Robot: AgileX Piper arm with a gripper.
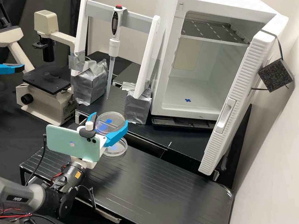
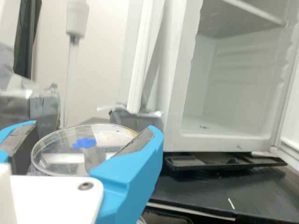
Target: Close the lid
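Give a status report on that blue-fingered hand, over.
Hand closed on clear lid. Lid held above open dish, not on yet. No obstacle seen between them.

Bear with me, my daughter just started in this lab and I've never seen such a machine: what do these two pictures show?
The machine is a dark grey robot arm with blue jaws and a phone mounted near its wrist. The high view comes from a fixed camera looking down on the bench; the wrist view comes from a camera on the arm itself, looking out past the jaws.

The jaws hold a clear round lid above a shallow clear dish, which rests on a low black platform. Behind stand a microscope, a pipette on a white rack and a white cabinet with its door open.
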